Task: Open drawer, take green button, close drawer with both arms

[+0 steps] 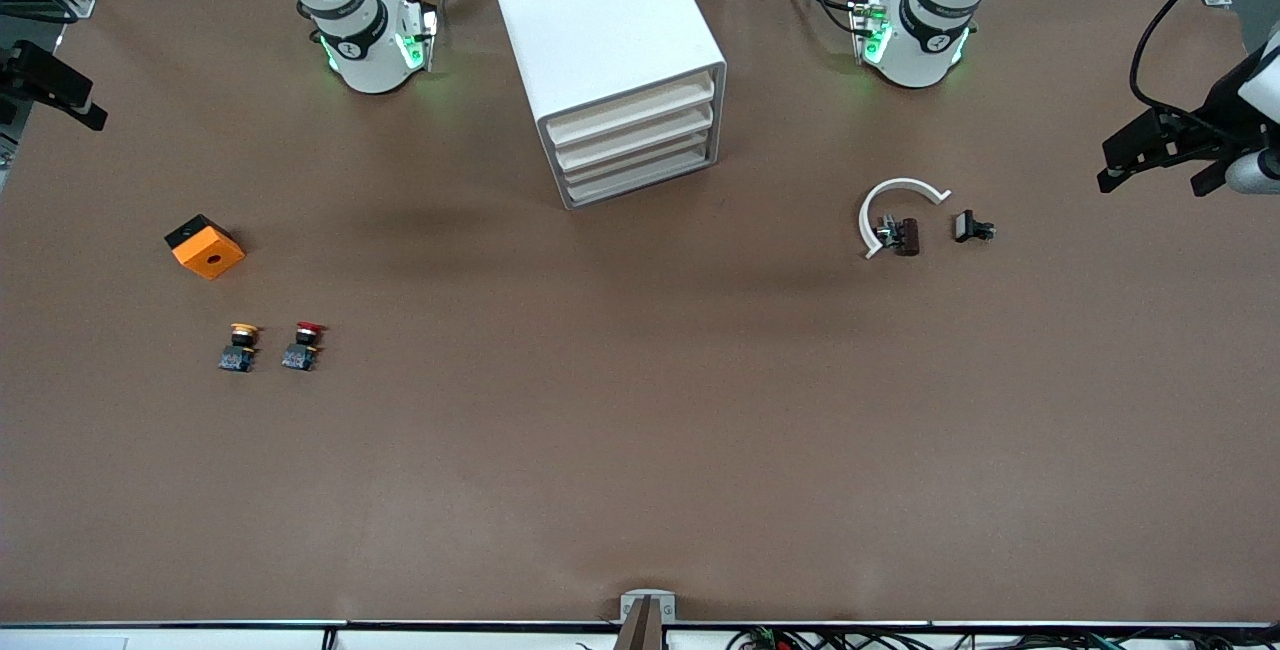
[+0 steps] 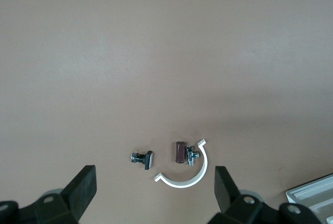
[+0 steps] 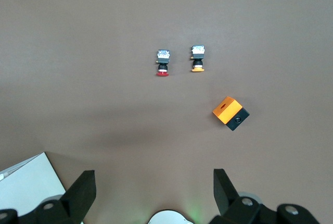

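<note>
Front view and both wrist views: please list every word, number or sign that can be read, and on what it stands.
None can be read.
The black rings on the left arm and the right arm carry small white marks, too small to read.
The cabinet shows no label.

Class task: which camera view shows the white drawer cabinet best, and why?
The front view: the cabinet appears whole, all three drawer fronts shut. The left wrist view catches only a corner; the right wrist view only a white edge.
</note>
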Controlling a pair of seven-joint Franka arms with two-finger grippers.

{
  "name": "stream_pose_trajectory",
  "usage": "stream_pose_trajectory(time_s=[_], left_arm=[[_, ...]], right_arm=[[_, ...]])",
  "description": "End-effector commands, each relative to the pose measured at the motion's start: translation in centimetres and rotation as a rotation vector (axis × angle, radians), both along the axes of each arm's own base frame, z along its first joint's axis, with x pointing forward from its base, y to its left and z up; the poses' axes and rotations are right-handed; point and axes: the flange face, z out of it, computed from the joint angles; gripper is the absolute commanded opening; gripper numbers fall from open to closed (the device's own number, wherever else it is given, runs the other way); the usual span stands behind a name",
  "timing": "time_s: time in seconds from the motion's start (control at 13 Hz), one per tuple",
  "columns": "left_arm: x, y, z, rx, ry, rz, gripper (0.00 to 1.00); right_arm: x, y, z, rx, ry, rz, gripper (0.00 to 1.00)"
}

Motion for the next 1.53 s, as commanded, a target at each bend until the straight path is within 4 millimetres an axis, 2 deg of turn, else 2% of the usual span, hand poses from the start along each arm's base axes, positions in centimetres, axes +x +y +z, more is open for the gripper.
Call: stream_pose_trajectory(time_s=[0.0,0.23,0.54,1.0,1.15,1.38,1.46], left_arm=[[0.6,1.6,-1.6,-0.03,0.043,0.07,1.0],[1.8,0.9,-4.0,-0.103,0.098,0.193,1.0],[4.0,-0.4,-8.2,-0.221,0.196,0.348,1.0],[5.9,-2.7,-13.5,-0.345,0.367,0.571,1.0],[6.1,-4.5,-15.0,-0.327,0.411,0.614,1.0],[6.2,-9.7,-17.3,-0.265,0.478,0.692,1.0],[6.4,-10.5,-18.2,-0.249,0.493,0.704,1.0]], right_arm=[[-0.5,-0.1,0.3,-0.002,-0.018,0.009,1.0],[-0.6,-0.2,0.2,-0.001,-0.017,0.006,1.0],[-0.6,-0.1,0.3,-0.002,-0.017,0.008,1.0],[-0.5,-0.1,0.4,-0.005,-0.012,0.004,1.0],[-0.5,-0.2,0.4,-0.004,-0.012,0.001,1.0],[-0.5,-0.2,0.3,-0.004,-0.009,0.003,1.0],[-0.5,-0.1,0.3,-0.004,-0.009,0.006,1.0]])
